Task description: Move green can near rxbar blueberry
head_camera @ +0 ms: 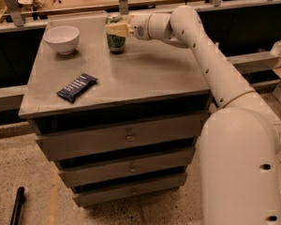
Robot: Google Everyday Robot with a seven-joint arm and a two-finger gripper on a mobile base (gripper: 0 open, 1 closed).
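My gripper (118,29) is at the back of the grey cabinet top (150,74), reaching in from the right and pressed up against the upper part of the green can (116,40). It covers the can's front just under the rim. Whether it has actually clamped on the can or is only set around it, I cannot tell. The green can stands upright on the surface with its long axis vertical, its base on the top and its metal end facing up. It sits near the back edge, about midway across, with the white bowl (62,37) to its left and clearly apart from it. The rxbar blueberry (77,87) lies flat towards the front-left of the top, well apart from the can. Its long axis runs on a diagonal from the near-left corner towards the far right (roughly in the can's direction), and its lettered face is up. My arm (201,46) stretches from the big pale base at the right, over the right edge of the top. Below the top, the drawers (126,137) face forward.
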